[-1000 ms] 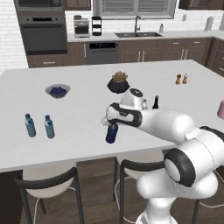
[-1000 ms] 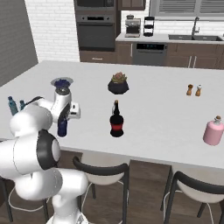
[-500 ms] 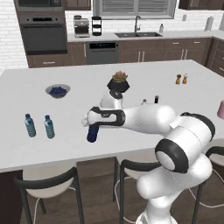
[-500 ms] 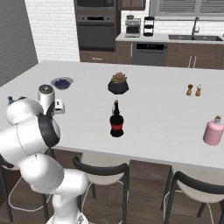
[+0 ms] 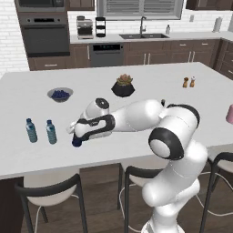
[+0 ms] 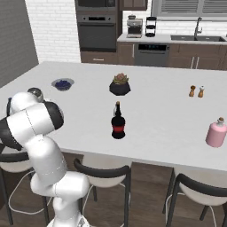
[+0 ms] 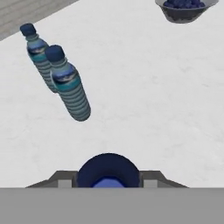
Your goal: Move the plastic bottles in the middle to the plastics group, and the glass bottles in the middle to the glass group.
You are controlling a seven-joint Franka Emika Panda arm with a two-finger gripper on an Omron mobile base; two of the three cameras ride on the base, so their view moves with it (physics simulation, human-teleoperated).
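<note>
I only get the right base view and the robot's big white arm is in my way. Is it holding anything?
Observer: Yes. The jaws are shut on the dark navy bottle, held by its top.
Operator: Is it near the other plastic ones?
Observer: Fairly. In the left base view the two teal-blue bottles are on the counter left of the navy one, with a gap between them and it.
Operator: Did they fall over?
Observer: No. Both stand upright, side by side, with their blue caps on.
</note>
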